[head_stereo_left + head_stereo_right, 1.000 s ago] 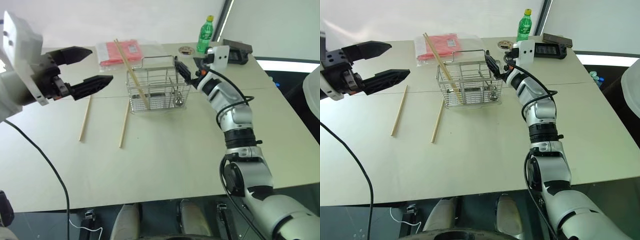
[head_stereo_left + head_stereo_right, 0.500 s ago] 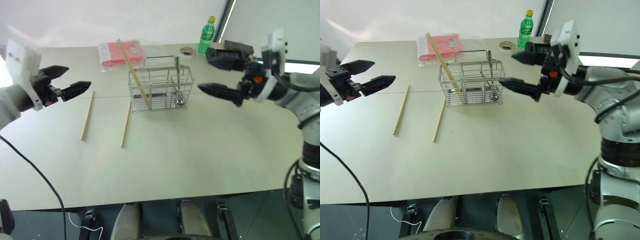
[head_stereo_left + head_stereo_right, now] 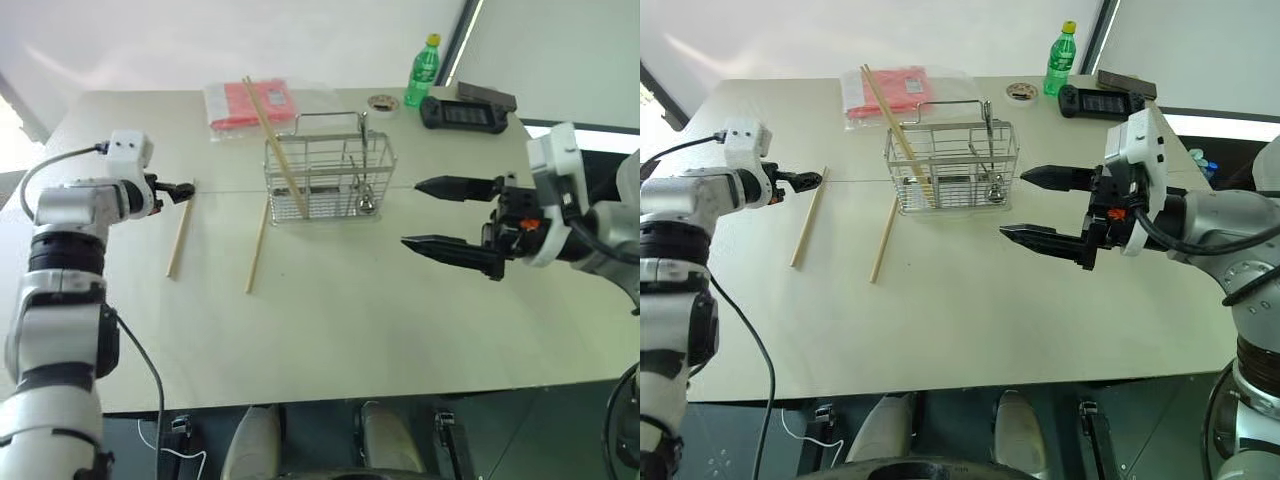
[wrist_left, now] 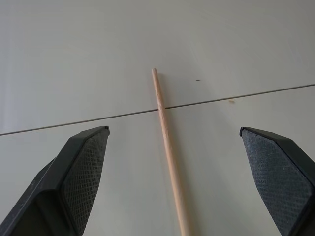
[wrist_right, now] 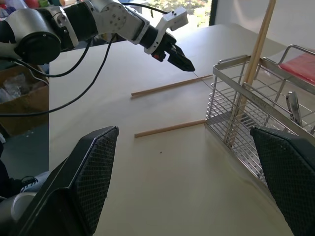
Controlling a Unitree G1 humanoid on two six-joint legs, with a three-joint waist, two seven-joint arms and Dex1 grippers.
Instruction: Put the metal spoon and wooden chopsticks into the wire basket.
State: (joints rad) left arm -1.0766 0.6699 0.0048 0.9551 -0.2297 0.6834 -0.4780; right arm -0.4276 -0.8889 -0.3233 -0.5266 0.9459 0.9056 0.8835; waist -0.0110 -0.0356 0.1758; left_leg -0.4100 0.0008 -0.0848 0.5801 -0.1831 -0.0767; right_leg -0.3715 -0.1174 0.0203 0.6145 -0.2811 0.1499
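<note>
Left gripper [image 4: 179, 162], released, hovers over a chopstick [image 3: 179, 238] at frame left; right gripper [image 3: 440, 214], also released, hangs empty beside the wire basket [image 3: 325, 180].

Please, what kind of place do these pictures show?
Probably an indoor robot test room, not a kitchen: a plain pale table before blank white walls, with a green bottle and a black device beside the wire basket.

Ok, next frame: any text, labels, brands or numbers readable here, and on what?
No text can be read.
Green bottle: label too small to read.
Red packet: pale label patch, blurred.
Dark device: no markings readable.
Round item: print too small.
</note>
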